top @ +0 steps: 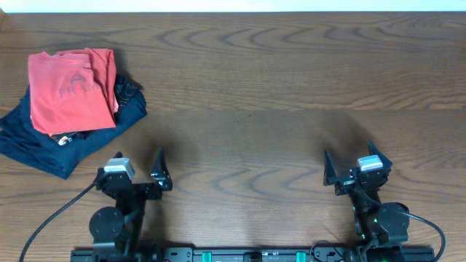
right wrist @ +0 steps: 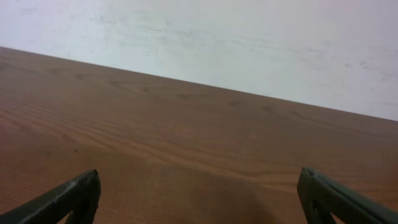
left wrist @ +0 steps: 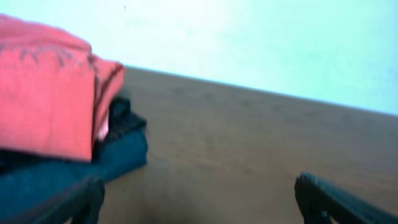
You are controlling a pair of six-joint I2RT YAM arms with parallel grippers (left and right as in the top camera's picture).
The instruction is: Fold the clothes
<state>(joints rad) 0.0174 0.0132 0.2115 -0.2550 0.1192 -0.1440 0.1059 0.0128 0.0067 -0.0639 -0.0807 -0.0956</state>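
Note:
A folded salmon-pink garment (top: 69, 91) with a faint print lies on a dark navy garment (top: 44, 145) at the back left. A strip of stronger orange-red cloth (top: 109, 73) shows along its right edge, with no SOCCER print or tag visible. I cannot tell whether this strip is the T-shirt. The pile also shows in the left wrist view, with the salmon-pink garment (left wrist: 43, 93) on the navy one (left wrist: 118, 155). My left gripper (top: 138, 161) (left wrist: 199, 199) is open and empty, to the right of the pile and nearer the front. My right gripper (top: 352, 161) (right wrist: 199, 193) is open and empty over bare wood.
The wooden table (top: 247, 94) runs to a pale wall at the back (right wrist: 249, 43). Both arm bases stand at the front edge, with cables trailing from them.

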